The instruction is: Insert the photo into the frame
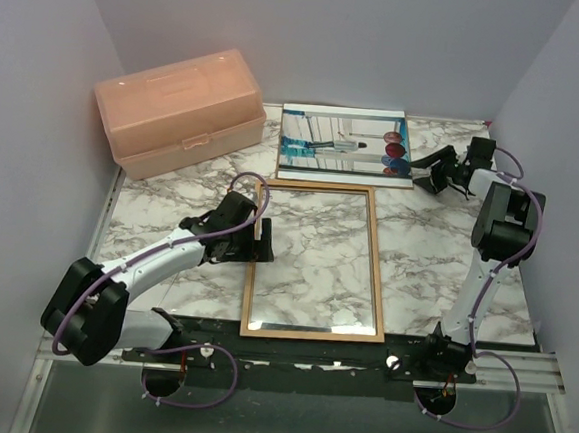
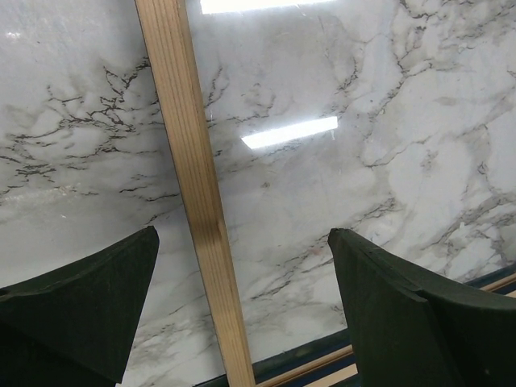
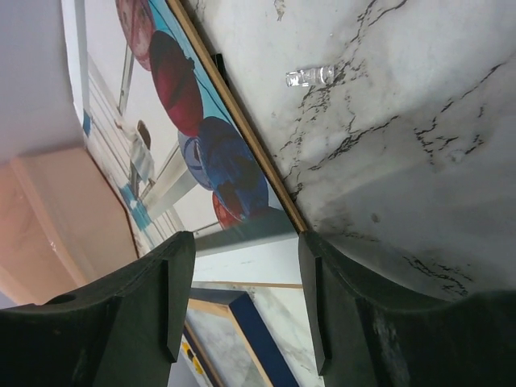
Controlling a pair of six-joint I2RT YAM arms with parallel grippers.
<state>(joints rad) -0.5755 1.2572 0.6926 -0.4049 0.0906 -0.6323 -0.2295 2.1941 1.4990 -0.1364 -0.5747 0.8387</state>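
The frame (image 1: 317, 187) lies flat in the middle of the table, light wood face up, with marble showing through its clear pane. My left gripper (image 1: 264, 243) is open over the frame's left rail; in the left wrist view the wooden rail (image 2: 193, 161) runs between the two dark fingers (image 2: 81, 306). The photo (image 1: 345, 146), with red and blue balloons, lies at the back on a brown-edged board. My right gripper (image 1: 425, 174) is open at the photo's right edge. In the right wrist view the photo's (image 3: 161, 121) near corner sits between the open fingers (image 3: 355, 322).
A peach plastic box (image 1: 177, 112) stands at the back left, close to the photo's left side. The frame's navy edge (image 3: 250, 339) shows low in the right wrist view. Walls close in the table on the left, back and right.
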